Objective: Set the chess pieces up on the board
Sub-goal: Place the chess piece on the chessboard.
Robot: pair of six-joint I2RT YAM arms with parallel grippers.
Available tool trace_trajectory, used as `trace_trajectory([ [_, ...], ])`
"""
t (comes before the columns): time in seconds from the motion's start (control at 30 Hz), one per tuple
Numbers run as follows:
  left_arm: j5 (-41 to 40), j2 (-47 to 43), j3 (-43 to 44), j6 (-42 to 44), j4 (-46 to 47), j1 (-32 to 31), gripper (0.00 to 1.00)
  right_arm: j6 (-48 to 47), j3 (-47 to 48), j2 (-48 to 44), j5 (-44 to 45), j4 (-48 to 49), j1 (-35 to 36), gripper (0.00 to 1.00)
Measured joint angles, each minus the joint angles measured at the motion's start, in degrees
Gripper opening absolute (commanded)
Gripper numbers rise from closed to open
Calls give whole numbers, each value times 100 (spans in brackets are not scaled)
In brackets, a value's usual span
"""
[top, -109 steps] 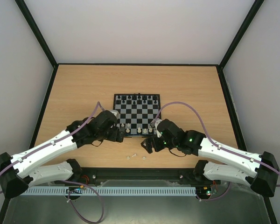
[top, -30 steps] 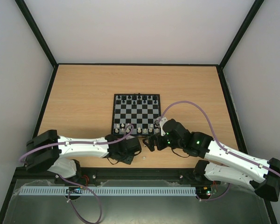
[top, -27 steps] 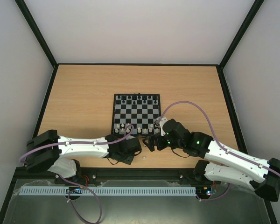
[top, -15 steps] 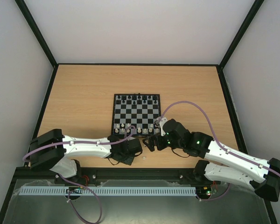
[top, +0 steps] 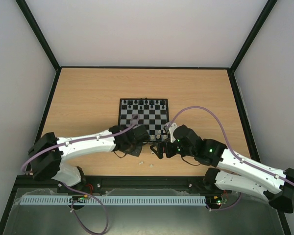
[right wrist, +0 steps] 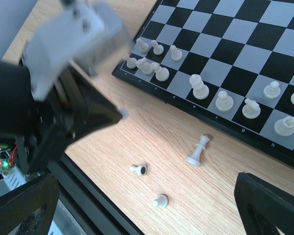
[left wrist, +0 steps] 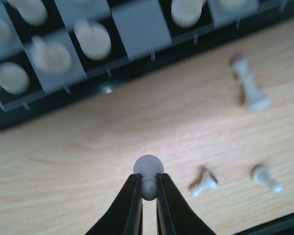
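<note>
The left gripper [left wrist: 148,182] pinches a white pawn [left wrist: 148,169] by its neck, low centre of its wrist view, above the table [left wrist: 63,147] just below the board [left wrist: 139,24]. The right gripper [right wrist: 147,196] hangs wide open. Three loose white pieces [left wrist: 250,88] lie at the right. The hold is thin: the pawn could twist out, or knock crowded neighbours on landing. The border marks are too small to read, and no brand shows.
</note>
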Motion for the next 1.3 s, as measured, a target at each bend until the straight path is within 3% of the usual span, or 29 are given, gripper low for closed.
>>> trace_trajectory([
  [0.23,-72,129,1209,841,-365,879,2,0,-2,-31,-2,0,0,98],
  [0.5,81,1351,2332,1622,-332,1305,2,0,-4,-83,0,0,0,99],
  [0.73,323,2092,2367,1888,-225,1445,2,0,-11,-129,-2,0,0,99],
  [1.3,573,2337,2155,2059,166,1740,2,-2,-33,-129,-98,0,0,98],
])
